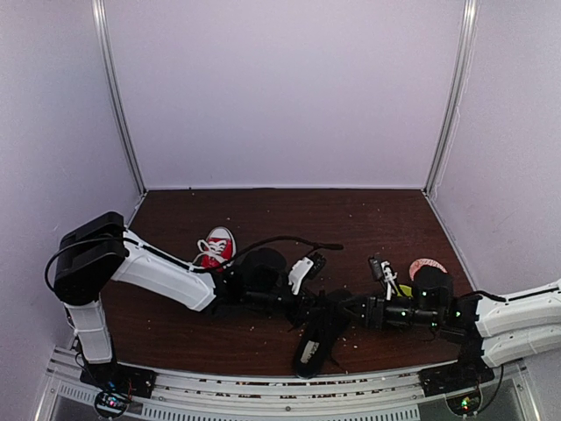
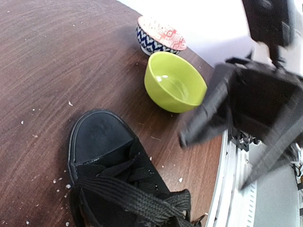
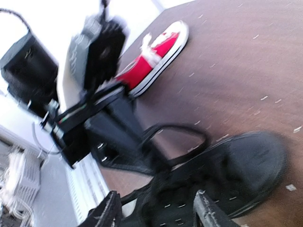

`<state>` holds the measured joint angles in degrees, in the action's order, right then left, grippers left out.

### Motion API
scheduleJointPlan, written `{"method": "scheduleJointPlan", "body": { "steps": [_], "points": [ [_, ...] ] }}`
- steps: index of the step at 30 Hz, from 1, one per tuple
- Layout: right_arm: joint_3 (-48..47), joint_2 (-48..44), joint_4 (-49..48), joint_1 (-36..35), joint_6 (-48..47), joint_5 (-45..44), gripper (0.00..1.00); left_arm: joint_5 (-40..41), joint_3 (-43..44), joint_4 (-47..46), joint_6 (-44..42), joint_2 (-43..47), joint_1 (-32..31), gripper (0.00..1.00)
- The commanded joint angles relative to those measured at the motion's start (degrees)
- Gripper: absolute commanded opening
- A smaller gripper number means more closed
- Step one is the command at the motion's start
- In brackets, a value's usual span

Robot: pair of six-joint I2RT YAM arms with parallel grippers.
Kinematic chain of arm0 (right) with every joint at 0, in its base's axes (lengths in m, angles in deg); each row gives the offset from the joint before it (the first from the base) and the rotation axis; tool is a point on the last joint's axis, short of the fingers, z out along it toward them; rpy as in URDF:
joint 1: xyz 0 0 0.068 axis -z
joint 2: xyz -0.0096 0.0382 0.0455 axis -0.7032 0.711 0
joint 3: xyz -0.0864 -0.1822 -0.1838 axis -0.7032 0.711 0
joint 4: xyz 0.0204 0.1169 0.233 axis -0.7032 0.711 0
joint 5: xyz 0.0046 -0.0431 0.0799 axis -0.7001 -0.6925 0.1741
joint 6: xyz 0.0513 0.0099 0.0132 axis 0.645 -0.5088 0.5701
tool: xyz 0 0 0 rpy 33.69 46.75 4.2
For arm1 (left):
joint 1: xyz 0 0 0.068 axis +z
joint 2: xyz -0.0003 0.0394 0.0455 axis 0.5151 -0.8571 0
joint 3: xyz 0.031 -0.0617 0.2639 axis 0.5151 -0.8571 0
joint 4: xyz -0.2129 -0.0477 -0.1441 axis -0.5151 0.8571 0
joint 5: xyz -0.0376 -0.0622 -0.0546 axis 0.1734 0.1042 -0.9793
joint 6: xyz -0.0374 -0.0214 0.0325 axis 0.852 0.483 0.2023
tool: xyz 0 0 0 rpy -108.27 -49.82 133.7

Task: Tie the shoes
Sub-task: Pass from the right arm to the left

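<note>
Closest is seen the black shoe (image 3: 227, 175), set at the near edge of the worktop (image 1: 368, 219) with both arms met over it. The red sneaker (image 1: 216, 246) lies well apart, farther back. The right tool (image 3: 158, 213) is held released, its fingers spread above the laced part. The left tool (image 1: 308, 305) is clenched; whether a lace (image 2: 128, 196) is pinched cannot be told. Tying of the black shoe is judged in hand, with no knot made. Next, a free lace end must be caught and crossed.
</note>
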<state>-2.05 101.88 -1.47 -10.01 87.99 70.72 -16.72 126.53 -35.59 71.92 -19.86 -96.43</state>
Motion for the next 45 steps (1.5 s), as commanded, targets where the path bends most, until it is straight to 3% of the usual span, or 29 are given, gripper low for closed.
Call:
{"method": "scheduleJointPlan", "body": {
  "steps": [1,6,15,35,45],
  "points": [
    [-1.1,-0.6,6.6,3.9,-0.6,-4.8,0.48,0.7,-0.4,-5.4,0.5,-0.7,-0.1,0.03],
    [-4.1,5.1,7.4,5.5,-2.4,-1.5,0.39,0.9,-0.4,-5.6,0.8,-0.8,-0.4,0.03],
    [-4.2,13.7,-2.6,5.6,-3.5,9.8,0.34,0.8,-0.5,-5.5,1.0,-0.8,-0.5,0.03],
    [-3.1,23.0,-17.8,5.5,1.7,17.1,0.35,0.6,-1.0,-6.3,1.7,-0.9,-0.7,0.03],
    [-3.6,24.8,-19.7,4.9,2.4,18.6,0.39,0.8,-1.2,-7.0,2.1,-1.0,-0.7,0.03]
  ]
}}
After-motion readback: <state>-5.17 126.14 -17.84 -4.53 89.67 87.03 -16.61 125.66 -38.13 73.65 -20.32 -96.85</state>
